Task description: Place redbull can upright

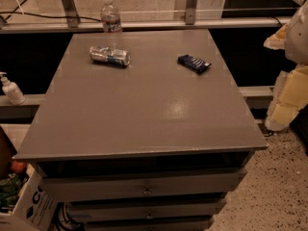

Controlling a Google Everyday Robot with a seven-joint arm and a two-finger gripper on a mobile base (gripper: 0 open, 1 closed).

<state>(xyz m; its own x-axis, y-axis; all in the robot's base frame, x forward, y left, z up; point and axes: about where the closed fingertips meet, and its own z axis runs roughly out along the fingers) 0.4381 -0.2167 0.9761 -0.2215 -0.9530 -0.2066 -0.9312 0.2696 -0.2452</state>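
The camera view looks down on a grey cabinet top with drawers stacked beneath its front edge. The redbull can lies on its side on the far left part of this surface, its long axis running roughly left to right and its silver end facing right. It is not upright. Just behind it, at the far edge of the top, a clear water bottle stands upright with its white cap on, near the can but apart from it. A flat dark blue snack wrapper lies on the far right part of the top, well apart from the can. The gripper shows only as pale white and yellowish shapes at the right edge of the picture, off the side of the cabinet, above the speckled floor and well away from the can. Whether it is released or clenched cannot be told, though it is touching nothing on the cabinet. A white pump dispenser stands on a ledge to the left, and a cardboard box sits at the lower left corner.
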